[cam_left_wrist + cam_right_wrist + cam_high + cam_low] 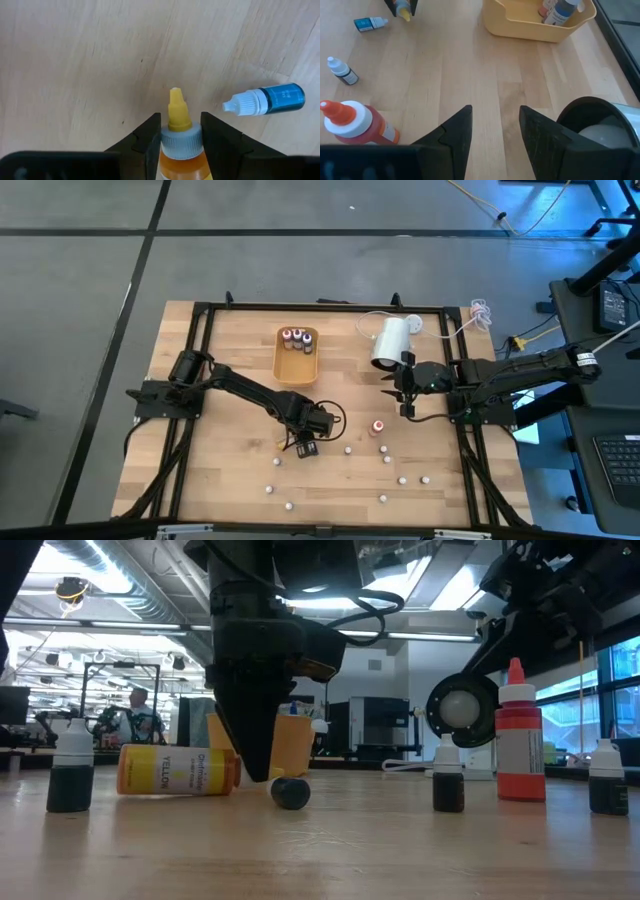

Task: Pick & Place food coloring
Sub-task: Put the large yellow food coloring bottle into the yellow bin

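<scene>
The left gripper (180,132) clamps the grey collar of a small yellow plastic food-coloring bottle (181,150), its long axis running straight between the fingers, tip pointing forward, while the right gripper (495,125) waits part-open, empty, right of centre.

Left arm reaching to lower centre of the high view, its pincer (306,446) clamped on a yellow bottle (179,145); right arm at centre right, its pincer (406,392) parted, holding nothing.

high: overhead | low: tabletop-level | wrists: close, sharing table (240,470)
</scene>
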